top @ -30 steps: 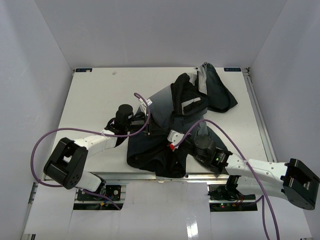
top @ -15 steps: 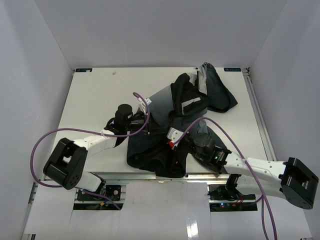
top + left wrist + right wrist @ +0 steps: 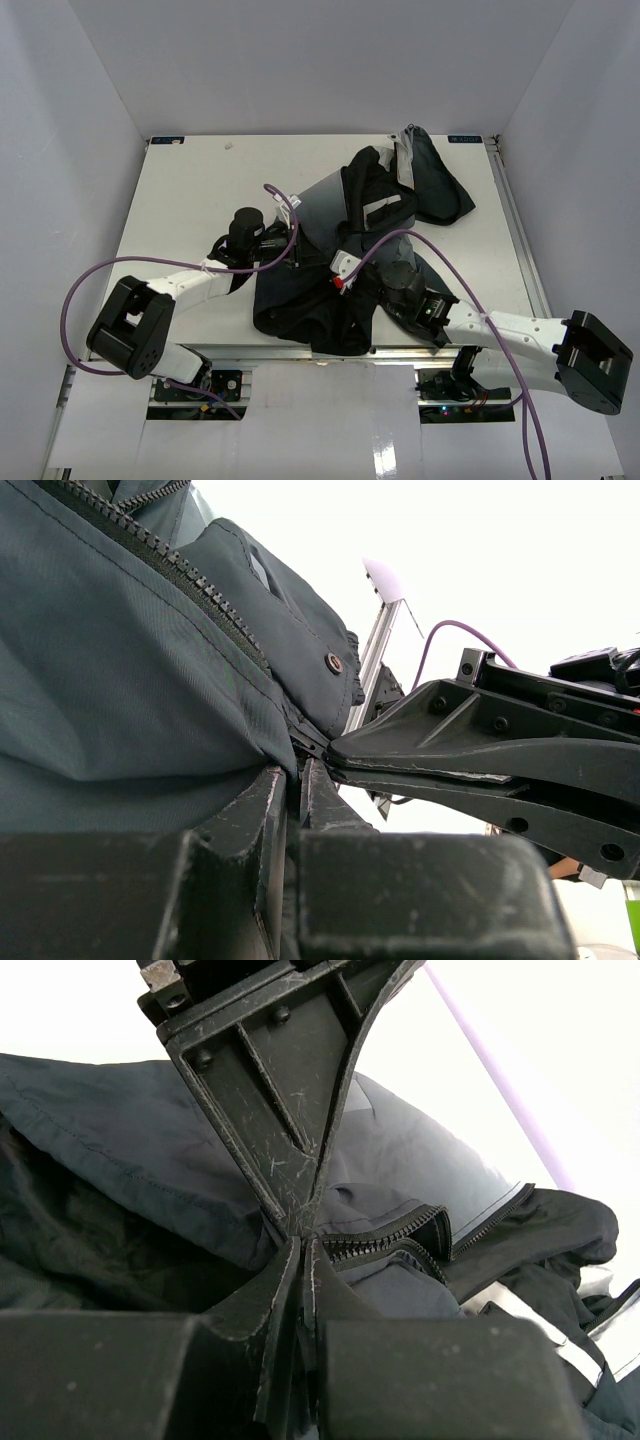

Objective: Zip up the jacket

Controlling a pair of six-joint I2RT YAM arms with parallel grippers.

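Observation:
The dark jacket (image 3: 380,200) lies crumpled on the middle and right of the white table (image 3: 190,190), with a grey inner panel facing up. My left gripper (image 3: 312,260) and right gripper (image 3: 330,272) meet tip to tip at the jacket's near middle. In the left wrist view my left gripper (image 3: 298,765) is shut on the jacket's (image 3: 120,680) zipper edge, and the right gripper's fingers (image 3: 470,745) come in from the right. In the right wrist view my right gripper (image 3: 306,1245) is shut on the fabric beside the zipper teeth (image 3: 400,1235), right under the left gripper's fingers (image 3: 290,1090).
White walls enclose the table on three sides. A metal rail (image 3: 515,230) runs along the right edge. Purple cables (image 3: 280,200) loop over both arms. One sleeve (image 3: 435,175) lies bunched at the back right.
My right arm has barely moved, only closing its fingertips beside the left gripper's. The left arm has barely moved.

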